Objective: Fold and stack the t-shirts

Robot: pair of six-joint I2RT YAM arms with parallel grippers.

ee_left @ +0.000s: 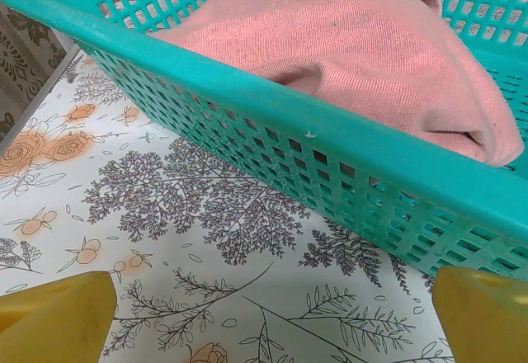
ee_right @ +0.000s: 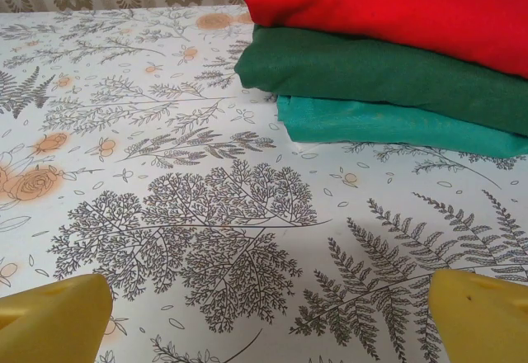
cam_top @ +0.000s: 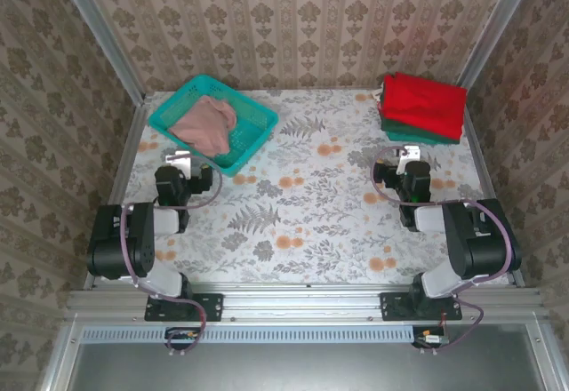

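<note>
Pink t-shirt (cam_top: 206, 123) bunched in teal mesh basket (cam_top: 258, 139), table's far-left corner; folded stack (cam_top: 423, 107) far-right. Left gripper (cam_top: 184, 158), right gripper (cam_top: 407, 154) both wide open, empty. Left: clear basket rim, pinch high fold, lift straight.

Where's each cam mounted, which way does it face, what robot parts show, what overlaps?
Top external: above and behind, looking down on table; both arms, left gripper, right gripper.
Left wrist: low, facing basket holding pink t-shirt; own fingertips, apart.
Right wrist: low, facing stack, red t-shirt on top; own fingertips, apart.
Shared: top and left wrist see the basket; top and right wrist, the stack.
</note>
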